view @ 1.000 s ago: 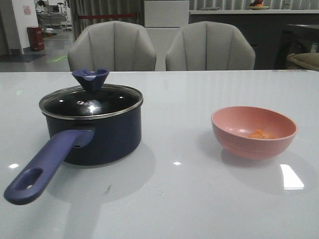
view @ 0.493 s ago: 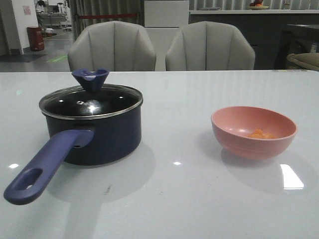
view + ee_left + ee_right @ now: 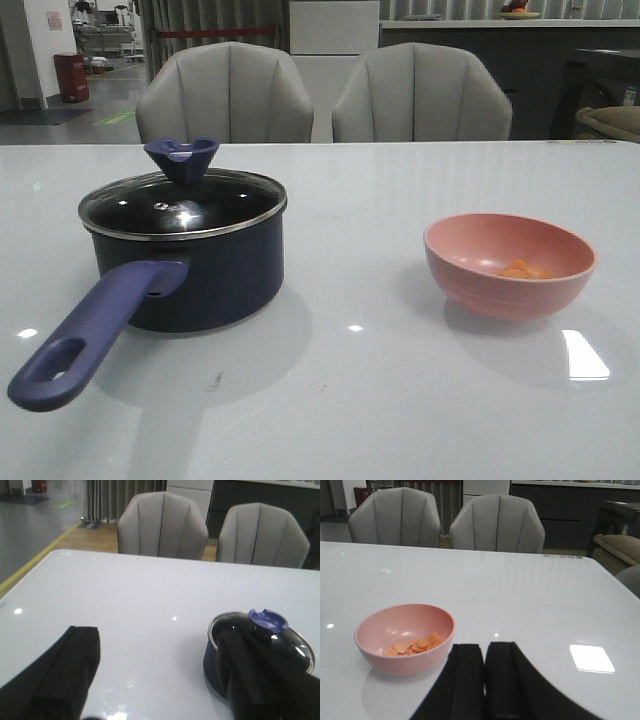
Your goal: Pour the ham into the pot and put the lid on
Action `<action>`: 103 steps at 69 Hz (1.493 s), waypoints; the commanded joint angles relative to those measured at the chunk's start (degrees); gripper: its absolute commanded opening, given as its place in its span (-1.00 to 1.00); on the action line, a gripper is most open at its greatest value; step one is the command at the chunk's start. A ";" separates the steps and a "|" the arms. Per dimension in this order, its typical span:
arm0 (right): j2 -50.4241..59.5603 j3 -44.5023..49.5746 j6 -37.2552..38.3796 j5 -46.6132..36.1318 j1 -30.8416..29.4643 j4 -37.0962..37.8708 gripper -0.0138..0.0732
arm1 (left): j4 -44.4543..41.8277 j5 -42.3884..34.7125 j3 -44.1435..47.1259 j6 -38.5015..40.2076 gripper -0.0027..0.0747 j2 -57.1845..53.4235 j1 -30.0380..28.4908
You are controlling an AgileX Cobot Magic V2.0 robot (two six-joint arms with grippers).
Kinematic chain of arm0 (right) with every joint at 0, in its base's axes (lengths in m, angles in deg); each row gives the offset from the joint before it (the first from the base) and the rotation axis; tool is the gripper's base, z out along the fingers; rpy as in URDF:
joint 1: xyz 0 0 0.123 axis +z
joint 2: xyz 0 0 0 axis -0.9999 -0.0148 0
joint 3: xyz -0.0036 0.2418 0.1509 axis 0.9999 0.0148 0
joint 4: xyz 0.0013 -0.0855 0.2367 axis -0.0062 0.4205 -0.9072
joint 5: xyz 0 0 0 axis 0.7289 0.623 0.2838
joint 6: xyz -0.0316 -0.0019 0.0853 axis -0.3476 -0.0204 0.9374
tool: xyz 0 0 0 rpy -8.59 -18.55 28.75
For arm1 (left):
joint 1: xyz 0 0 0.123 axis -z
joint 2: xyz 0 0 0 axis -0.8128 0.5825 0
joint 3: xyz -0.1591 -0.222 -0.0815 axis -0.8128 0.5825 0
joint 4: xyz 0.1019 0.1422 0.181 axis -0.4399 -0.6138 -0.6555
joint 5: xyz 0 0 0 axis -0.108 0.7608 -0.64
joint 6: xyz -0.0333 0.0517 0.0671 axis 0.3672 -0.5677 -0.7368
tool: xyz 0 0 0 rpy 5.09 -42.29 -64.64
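Note:
The dark navy pot stands at the table's left, its long purple-blue handle pointing to the front left. The glass lid with its dark-blue knob sits on it. The ham, orange-pink slices, lies in a salmon-pink bowl at the right. In the left wrist view my left gripper is open and empty over the table; one finger overlaps the pot and lid. In the right wrist view my right gripper is shut and empty, beside the bowl holding the ham. Neither gripper shows in the front view.
The glossy white table carries only the pot and the bowl, with a wide gap between them. Two grey chairs stand behind the table's far edge.

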 commanded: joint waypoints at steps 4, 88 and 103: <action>1.15 -0.35 -0.66 -4.42 -0.22 0.06 -0.32 | 0.42 0.26 -4.98 0.66 0.50 5.18 1.64; 1.15 -0.35 -0.66 -4.42 -0.22 0.06 -0.32 | 1.09 20.01 -49.43 3.99 0.80 70.59 22.43; 1.15 -0.35 -0.66 -4.42 -0.22 0.06 -0.32 | 0.84 25.76 -60.16 7.65 0.80 80.88 25.15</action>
